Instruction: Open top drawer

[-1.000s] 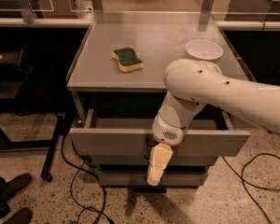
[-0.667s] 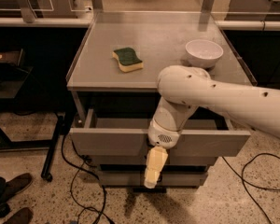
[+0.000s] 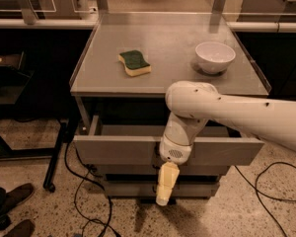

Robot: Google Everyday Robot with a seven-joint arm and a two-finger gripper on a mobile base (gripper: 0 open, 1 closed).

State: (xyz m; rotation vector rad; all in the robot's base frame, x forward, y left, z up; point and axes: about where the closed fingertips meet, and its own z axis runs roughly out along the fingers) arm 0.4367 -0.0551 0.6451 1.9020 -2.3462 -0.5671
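Note:
The top drawer (image 3: 113,149) is the wide grey drawer under the grey cabinet top (image 3: 167,38). It stands pulled out, with a dark gap (image 3: 128,130) showing behind its front. My white arm reaches in from the right across the drawer front. My cream gripper (image 3: 164,190) hangs pointing down in front of the drawer's centre, below its lower edge and over the two lower drawers (image 3: 197,189). The wrist (image 3: 175,149) hides the drawer's handle.
A green-and-yellow sponge (image 3: 134,63) and a white bowl (image 3: 215,57) sit on the cabinet top. Cables (image 3: 84,201) trail on the speckled floor on both sides. A black stand leg (image 3: 56,154) is at the left. Shoes (image 3: 10,196) are at the bottom left.
My arm has shifted slightly left and down, uncovering the white bowl. The drawer stays pulled out by the same amount.

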